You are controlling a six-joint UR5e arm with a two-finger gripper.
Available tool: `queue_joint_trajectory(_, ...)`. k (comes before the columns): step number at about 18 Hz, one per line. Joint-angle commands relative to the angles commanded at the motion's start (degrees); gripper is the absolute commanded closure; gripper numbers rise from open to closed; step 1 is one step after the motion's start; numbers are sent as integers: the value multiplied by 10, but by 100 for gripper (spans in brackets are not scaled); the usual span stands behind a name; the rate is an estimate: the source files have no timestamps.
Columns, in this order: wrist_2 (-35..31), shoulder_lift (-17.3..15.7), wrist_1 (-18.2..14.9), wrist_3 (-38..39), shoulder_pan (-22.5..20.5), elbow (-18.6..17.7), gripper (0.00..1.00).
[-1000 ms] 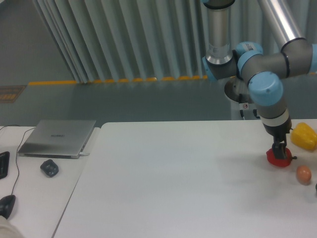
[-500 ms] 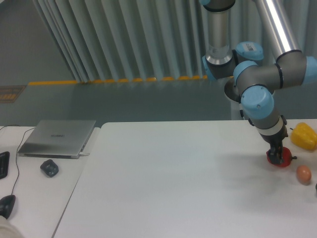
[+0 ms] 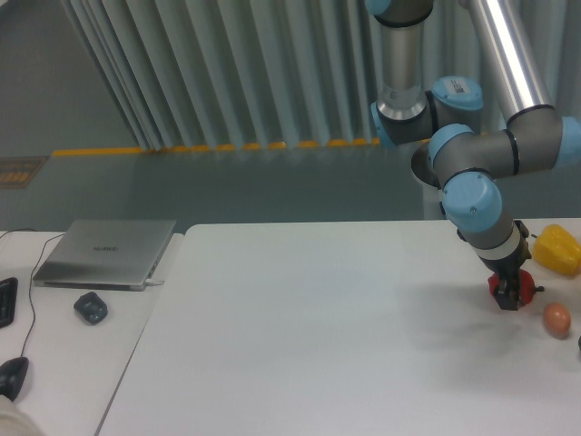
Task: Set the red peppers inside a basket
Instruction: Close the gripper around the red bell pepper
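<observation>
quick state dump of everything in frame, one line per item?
Two-finger gripper: coming down at the red pepper; whether the grip is closed is unclear.
Small glossy red bell pepper: at table level, mostly hidden by the gripper, not in a basket.
Yellow bell pepper: on the table, untouched.
Orange-brown egg-shaped item: on the table, untouched.
Silver laptop: lid closed.

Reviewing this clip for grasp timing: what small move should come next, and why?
Probably a short move straight down. The gripper is coming down on the red pepper, though whether the grip is closed is unclear, and the pepper seems to sit on the table. No basket is visible.
</observation>
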State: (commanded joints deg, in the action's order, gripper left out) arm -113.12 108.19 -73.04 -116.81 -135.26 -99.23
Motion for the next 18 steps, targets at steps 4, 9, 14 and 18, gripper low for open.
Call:
queue_joint_trajectory(4,-12,12,9,6,8,-2,0)
queue_joint_trajectory(9,-30,20,9,1,10,-4,0)
queue_joint_trajectory(14,-33,25,9,6,15,-7,3)
queue_joint_trajectory(18,-43,27,9,32,20,-10,23)
